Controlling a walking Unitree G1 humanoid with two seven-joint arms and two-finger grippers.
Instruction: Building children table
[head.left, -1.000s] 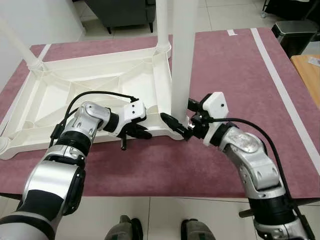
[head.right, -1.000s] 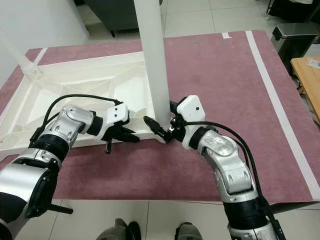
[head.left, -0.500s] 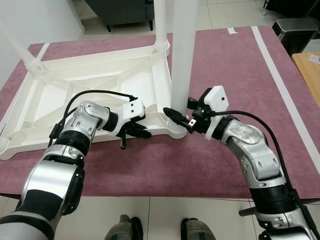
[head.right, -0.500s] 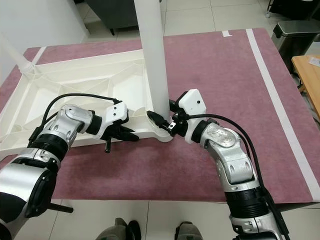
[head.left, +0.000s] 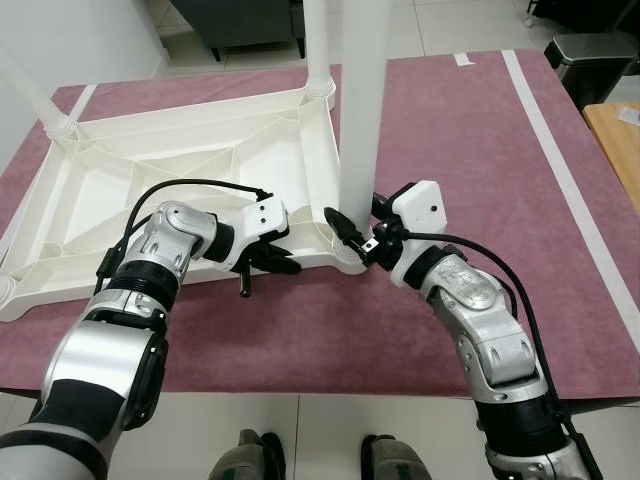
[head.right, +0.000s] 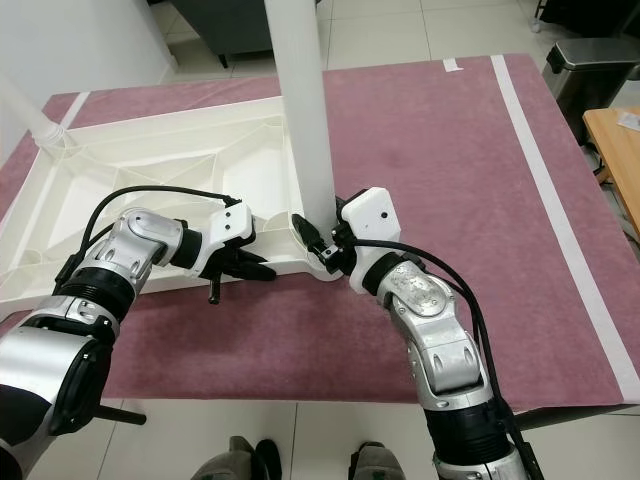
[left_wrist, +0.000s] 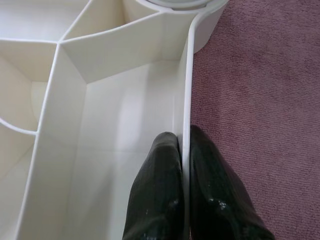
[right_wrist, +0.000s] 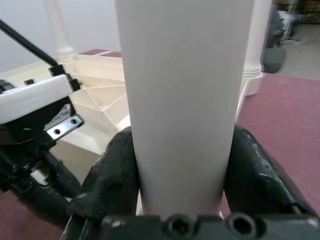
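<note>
table leg (head.left: 360, 100) upright, vertical | right claw (right_wrist: 182, 175) clenched round it | left claw (left_wrist: 184, 165) pinching tabletop rim (left_wrist: 186, 100)

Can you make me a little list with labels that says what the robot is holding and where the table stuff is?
table top: white table top lying upside down on the purple mat
near leg: white leg standing upright in the near right corner socket
left gripper: pinching the table top's near rim
right gripper: clamped around the near leg, low down
other legs: one at the far right corner, one at the far left corner
</note>
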